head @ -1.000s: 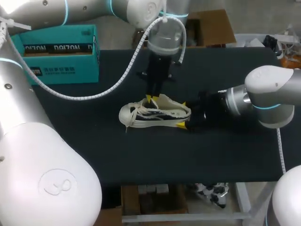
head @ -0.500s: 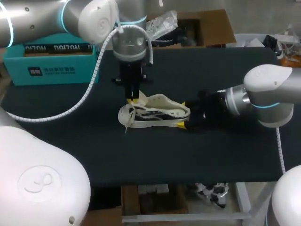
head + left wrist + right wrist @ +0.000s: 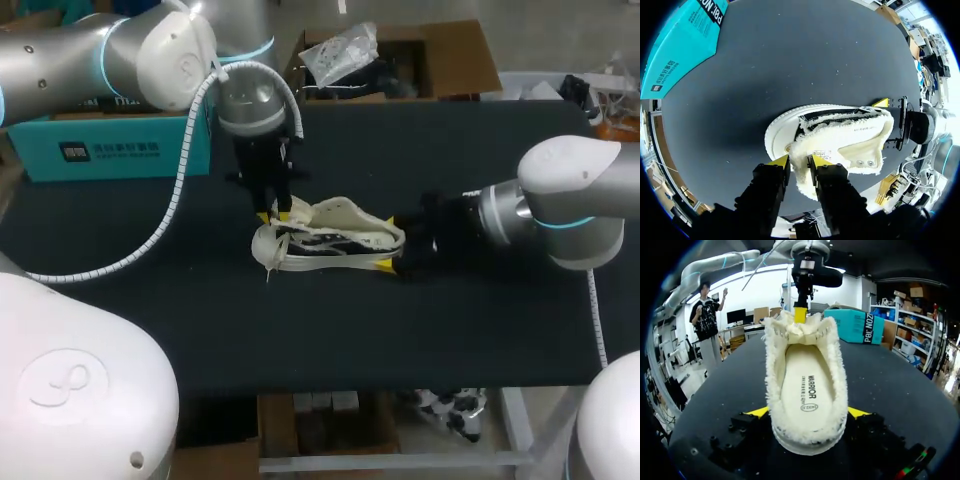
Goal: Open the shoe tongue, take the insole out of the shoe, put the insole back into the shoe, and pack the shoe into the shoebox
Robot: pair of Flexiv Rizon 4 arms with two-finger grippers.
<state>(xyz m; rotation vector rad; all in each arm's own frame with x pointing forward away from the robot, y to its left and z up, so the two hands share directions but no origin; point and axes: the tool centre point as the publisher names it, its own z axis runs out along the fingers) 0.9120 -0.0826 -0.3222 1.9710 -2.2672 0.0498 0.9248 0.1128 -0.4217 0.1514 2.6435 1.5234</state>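
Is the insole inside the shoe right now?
Yes, the insole lies flat inside the shoe, visible through its wide-open top in the right wrist view.

a robot lab or test workshop: the left arm (image 3: 90, 55) and the right arm (image 3: 575, 205), pale industrial machines with blue-lit joint rings (a ribbed white cable (image 3: 176, 185) trails off the left one), hang over a black-topped table (image 3: 400, 330) holding a shoe (image 3: 330, 245) and a teal shoebox (image 3: 110, 150).

Right pincer (image 3: 808, 412) clamps shoe (image 3: 807, 377) heel; left pincer (image 3: 800, 315) opens around tongue (image 3: 799, 331).
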